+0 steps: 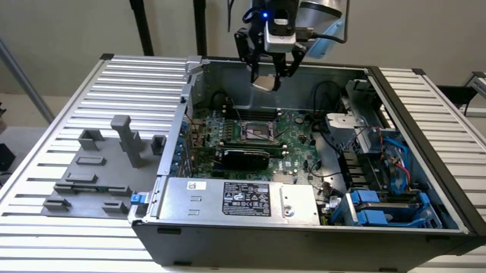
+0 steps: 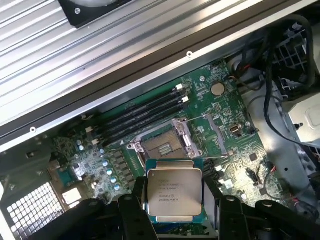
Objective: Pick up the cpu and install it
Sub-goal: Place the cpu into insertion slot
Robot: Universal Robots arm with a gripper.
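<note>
Clamping the cpu (image 2: 174,194) between them, the jaws press on two opposite edges of the chip, one dark finger on each side. Its pale metal lid faces the wrist camera. The chip hangs in the air, clear of the board, and its nearest edge is in plain view between the jaw bodies. The print on the lid is too small to read, and its underside is hidden.

Just past the chip in the wrist view lies the socket (image 2: 162,144), a metal-framed square with a dark centre, on the green motherboard (image 2: 220,115). The socket's retaining frame is open. Beyond the socket run the long black memory slots (image 2: 145,112), and a round coin cell (image 2: 217,89) sits further off.

In the exterior view the held chip sits above the open computer case (image 1: 304,239), near its far wall and higher than the socket. The power supply (image 1: 235,199) fills the case's near side. Grey fixture blocks (image 1: 125,136) stand on the ribbed surface (image 1: 76,250) at the exterior view's left.
</note>
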